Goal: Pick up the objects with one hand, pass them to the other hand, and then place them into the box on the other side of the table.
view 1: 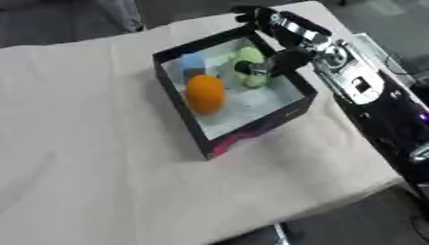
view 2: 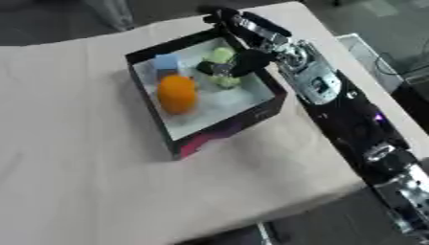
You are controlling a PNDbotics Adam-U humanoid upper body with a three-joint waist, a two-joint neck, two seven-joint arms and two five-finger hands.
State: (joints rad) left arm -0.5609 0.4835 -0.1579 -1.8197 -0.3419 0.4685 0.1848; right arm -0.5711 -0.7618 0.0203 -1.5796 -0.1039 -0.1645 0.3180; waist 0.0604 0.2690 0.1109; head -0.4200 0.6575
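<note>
Cream cloth covers the table point(view 1: 100, 143), and dark floor shows past its far and right edges. On the right half of the table sits a black box point(view 1: 188, 122) with a pale inside, set askew to the table's edge. In it lie an orange point(view 1: 205, 94), a small pale-blue block point(view 1: 194, 61) at the far left corner, and a yellow-green thing point(view 1: 250, 58) at the far right, which I cannot name beyond its colour.

The right hand point(view 2: 234, 64) reaches over the box's right wall, its dark fingers point(view 1: 261, 68) spread open over the yellow-green thing. They do not pinch it, but whether they rest on it I cannot tell (the thing is half hidden behind them). The left hand shows in neither view.

What could go wrong: if the hand sinks lower, a finger caught on the yellow-green thing might drag it back up as the arm lifts. The forearm lies just over the right wall, so a low pull-back could catch the rim and shove or tip the box. The orange is round and lies close by, so a nudge would set it rolling against the block.

No writing can be read; the box's near outer wall carries only a reddish patch point(view 1: 243, 139), too blurred to make out.
</note>
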